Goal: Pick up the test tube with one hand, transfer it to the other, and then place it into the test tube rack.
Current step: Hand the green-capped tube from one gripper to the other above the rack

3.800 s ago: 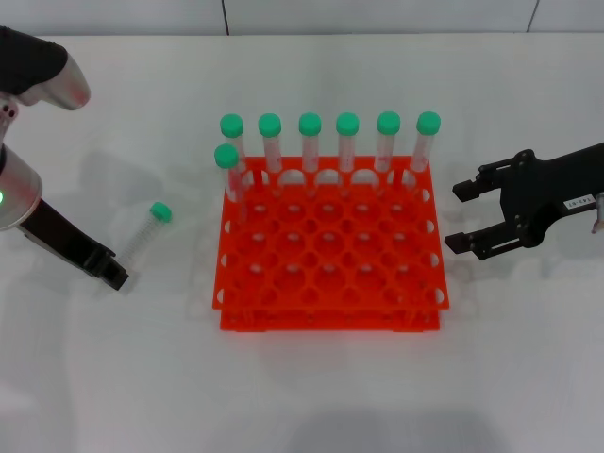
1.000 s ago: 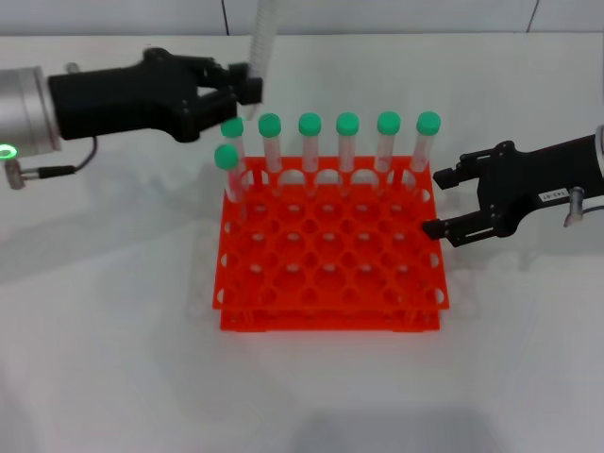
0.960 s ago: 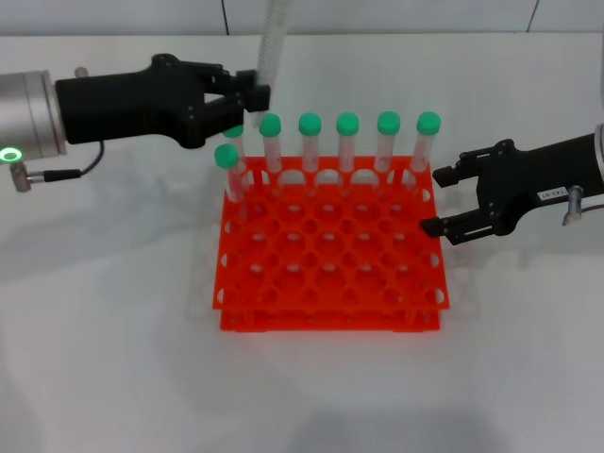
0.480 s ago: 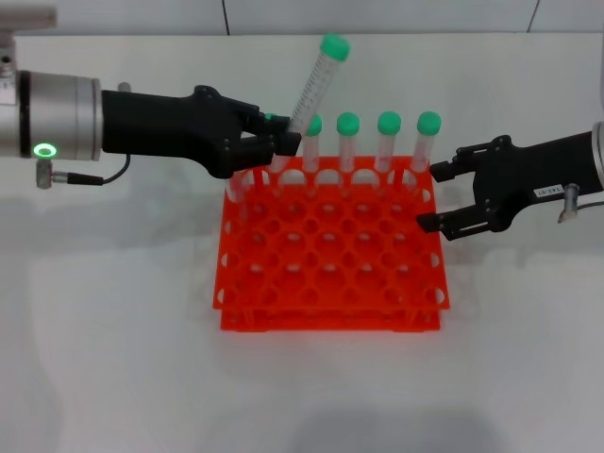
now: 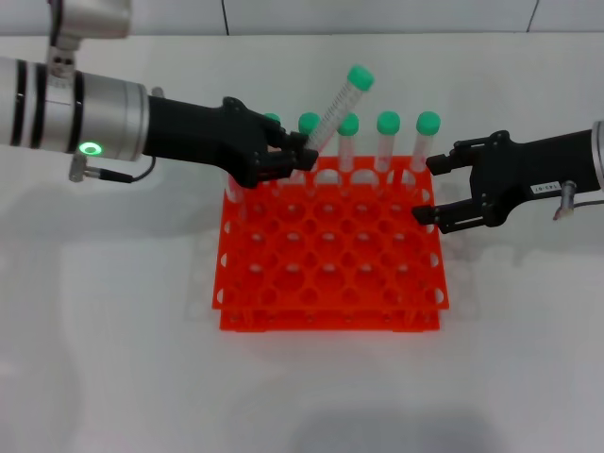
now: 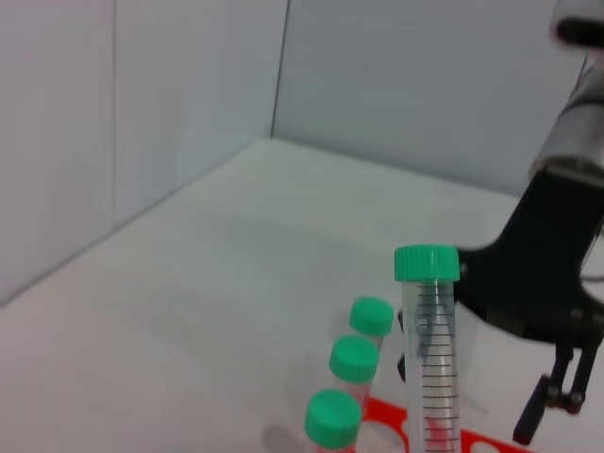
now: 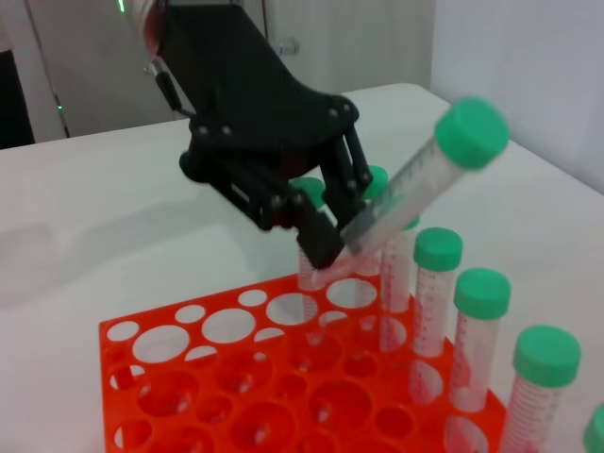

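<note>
My left gripper (image 5: pixel 296 157) is shut on the lower end of the test tube (image 5: pixel 332 111), above the back-left part of the orange-red test tube rack (image 5: pixel 283 316). The tube tilts up and to the right, its green cap (image 5: pixel 360 77) pointing toward my right gripper (image 5: pixel 427 190). That gripper is open and empty at the rack's right edge, a short way from the tube. The left wrist view shows the held tube (image 6: pixel 430 349) with the right gripper (image 6: pixel 552 396) behind it. The right wrist view shows the left gripper (image 7: pixel 326 236) clamping the tube (image 7: pixel 411 184) over the rack (image 7: pixel 142 377).
Several other green-capped tubes (image 5: pixel 387 142) stand upright in the rack's back row, just under and beside the held tube; they also show in the right wrist view (image 7: pixel 436 283). A white table (image 5: pixel 113 330) surrounds the rack.
My left gripper has carried the tube from the table up over the rack's back row and rightward, tilting it further toward the right gripper. The right gripper has edged left, still open.
</note>
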Tool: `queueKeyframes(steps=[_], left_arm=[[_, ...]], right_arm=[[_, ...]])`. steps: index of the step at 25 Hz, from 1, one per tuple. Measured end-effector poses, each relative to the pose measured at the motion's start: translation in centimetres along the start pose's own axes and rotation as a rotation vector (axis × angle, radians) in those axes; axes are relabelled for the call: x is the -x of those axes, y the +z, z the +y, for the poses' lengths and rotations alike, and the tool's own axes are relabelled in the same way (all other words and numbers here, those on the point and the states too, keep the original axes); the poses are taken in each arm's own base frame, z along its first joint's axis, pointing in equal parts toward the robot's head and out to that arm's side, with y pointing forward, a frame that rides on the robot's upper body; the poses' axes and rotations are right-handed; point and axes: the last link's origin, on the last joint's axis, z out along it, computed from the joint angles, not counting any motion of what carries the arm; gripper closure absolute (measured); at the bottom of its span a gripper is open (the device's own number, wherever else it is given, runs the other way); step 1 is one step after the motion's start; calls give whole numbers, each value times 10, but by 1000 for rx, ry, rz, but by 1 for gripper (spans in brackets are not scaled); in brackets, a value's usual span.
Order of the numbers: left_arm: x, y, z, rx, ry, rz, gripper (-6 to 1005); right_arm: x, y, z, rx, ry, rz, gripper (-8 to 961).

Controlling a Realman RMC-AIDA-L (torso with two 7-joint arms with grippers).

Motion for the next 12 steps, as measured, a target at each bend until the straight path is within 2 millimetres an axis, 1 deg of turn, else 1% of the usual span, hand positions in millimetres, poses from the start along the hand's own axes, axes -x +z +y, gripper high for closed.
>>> queueKeyframes(steps=[12], left_arm=[[2, 6, 6, 29, 40, -13, 808]], right_arm=[[-3, 0, -2, -14, 15, 2, 204]])
